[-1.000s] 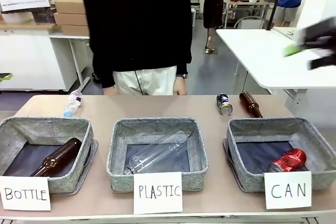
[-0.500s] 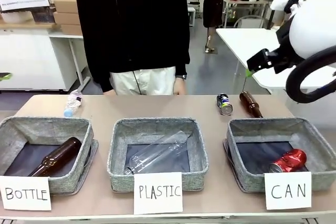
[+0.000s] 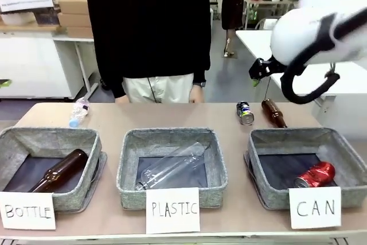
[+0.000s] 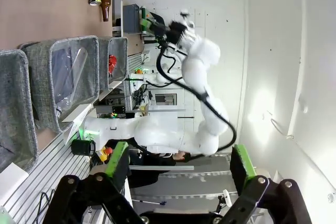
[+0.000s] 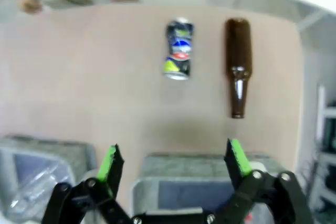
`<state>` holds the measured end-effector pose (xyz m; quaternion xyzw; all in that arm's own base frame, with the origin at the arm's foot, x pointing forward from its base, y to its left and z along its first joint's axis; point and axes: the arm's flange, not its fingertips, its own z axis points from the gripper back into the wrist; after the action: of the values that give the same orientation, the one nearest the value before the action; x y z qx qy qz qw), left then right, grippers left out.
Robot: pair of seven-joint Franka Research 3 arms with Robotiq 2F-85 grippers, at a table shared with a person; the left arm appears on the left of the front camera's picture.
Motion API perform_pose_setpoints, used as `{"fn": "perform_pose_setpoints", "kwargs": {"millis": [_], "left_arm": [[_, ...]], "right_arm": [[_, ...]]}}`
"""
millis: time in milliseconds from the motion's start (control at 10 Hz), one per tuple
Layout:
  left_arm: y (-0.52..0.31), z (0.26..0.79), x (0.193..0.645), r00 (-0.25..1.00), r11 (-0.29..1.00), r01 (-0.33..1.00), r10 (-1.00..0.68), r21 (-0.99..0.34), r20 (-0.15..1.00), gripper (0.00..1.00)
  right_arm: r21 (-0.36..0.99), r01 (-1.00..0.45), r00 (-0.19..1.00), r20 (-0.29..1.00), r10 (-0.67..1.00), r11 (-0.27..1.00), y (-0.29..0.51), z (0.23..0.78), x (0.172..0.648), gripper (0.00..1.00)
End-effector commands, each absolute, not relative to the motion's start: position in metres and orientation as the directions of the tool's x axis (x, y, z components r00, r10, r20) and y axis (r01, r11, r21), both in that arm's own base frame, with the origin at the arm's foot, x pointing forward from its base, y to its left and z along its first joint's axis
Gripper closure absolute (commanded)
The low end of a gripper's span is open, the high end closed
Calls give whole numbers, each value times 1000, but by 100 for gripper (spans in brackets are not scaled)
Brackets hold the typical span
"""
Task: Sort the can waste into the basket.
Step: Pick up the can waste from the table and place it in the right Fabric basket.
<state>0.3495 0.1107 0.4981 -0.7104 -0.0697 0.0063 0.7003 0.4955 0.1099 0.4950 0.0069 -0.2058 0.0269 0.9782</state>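
Note:
The dented red can point(image 3: 314, 174) lies in the grey basket point(image 3: 261, 142) marked CAN, at the front right. The dark blue can point(image 3: 245, 113) lies on its side on the table behind that basket, beside a brown bottle point(image 3: 274, 113). My right gripper point(image 3: 257, 77) hangs high above the blue can. In the right wrist view the right gripper point(image 5: 173, 160) is open and holds nothing, with the blue can point(image 5: 178, 50) well ahead and the basket's rim point(image 5: 210, 159) below. My left gripper point(image 4: 179, 161) is open and holds nothing, far off to the left.
A PLASTIC basket point(image 3: 129, 142) holds a clear bottle point(image 3: 172, 167); a BOTTLE basket point(image 3: 11, 139) holds a brown bottle point(image 3: 63, 170). A small plastic bottle point(image 3: 78, 111) lies at the far left. A person in black point(image 3: 149, 27) stands at the far edge.
My right arm has swung in from the right edge toward the middle and now hangs above the blue can and brown bottle. The cans and baskets have not moved.

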Motion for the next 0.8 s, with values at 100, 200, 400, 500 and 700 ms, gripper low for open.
{"fn": "perform_pose_setpoints", "kwargs": {"millis": [100,200,400,500,700], "left_arm": [[109,503,349,989,-21,84,122,-996,81,0],[109,503,349,989,-21,84,122,-996,81,0],[109,503,349,989,-21,84,122,-996,81,0],[109,503,349,989,-21,84,122,-996,81,0],[109,503,349,989,-21,84,122,-996,81,0]], "right_arm": [[-59,84,972,224,-69,995,128,451,598,0],[4,86,976,199,-85,996,127,424,610,0],[-70,76,972,229,-58,995,106,419,595,0],[-70,76,972,229,-58,995,106,419,595,0],[-14,54,994,99,-53,998,126,376,625,0]]}}
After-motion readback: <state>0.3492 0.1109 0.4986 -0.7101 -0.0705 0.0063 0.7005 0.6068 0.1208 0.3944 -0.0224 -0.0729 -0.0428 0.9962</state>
